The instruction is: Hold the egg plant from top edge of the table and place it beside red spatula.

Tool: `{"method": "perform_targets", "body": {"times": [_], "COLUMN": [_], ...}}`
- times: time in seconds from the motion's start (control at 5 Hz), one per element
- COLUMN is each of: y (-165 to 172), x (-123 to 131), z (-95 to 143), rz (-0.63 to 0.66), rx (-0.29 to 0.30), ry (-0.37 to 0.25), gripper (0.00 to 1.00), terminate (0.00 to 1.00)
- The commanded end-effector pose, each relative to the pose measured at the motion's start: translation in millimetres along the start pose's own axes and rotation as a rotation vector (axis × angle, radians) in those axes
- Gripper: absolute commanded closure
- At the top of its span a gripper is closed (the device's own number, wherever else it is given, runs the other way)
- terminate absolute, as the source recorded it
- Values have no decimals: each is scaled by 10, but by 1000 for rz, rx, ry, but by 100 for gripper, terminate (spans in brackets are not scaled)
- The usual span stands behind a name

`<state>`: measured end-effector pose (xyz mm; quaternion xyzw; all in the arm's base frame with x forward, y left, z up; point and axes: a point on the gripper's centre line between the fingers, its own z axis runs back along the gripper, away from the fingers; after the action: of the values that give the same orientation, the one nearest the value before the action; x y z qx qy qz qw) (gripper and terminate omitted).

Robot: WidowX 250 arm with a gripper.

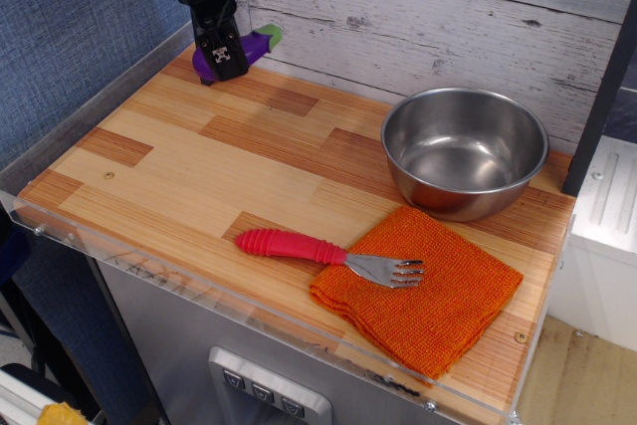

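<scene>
The purple toy egg plant (251,47) with its green cap pointing right is held in my black gripper (221,57), lifted above the far left corner of the wood-strip table (179,176). The jaws are shut on its middle, hiding part of it. The red spatula (299,246), a ribbed red handle with silver fork tines, lies near the front edge, its tines resting on the orange cloth, well away from the gripper.
A steel bowl (464,151) stands at the back right. An orange knitted cloth (423,291) lies at the front right. A whitewashed plank wall (418,7) runs behind the table and a blue wall on the left. A clear acrylic rim edges the front.
</scene>
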<state>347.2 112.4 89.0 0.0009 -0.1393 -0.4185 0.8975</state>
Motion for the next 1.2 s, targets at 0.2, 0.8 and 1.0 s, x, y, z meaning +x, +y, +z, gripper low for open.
{"method": "perform_targets", "body": {"times": [0.2,0.8,1.0], "y": [-632,-825,-849], "x": [4,-311,-356], "z": [313,-16,-179], "rz": [-162,-213,-229], "rx": [25,-11,-25], "ry": [-30,51,80], "gripper": [100,100,100], "terminate": [0,0,0]}}
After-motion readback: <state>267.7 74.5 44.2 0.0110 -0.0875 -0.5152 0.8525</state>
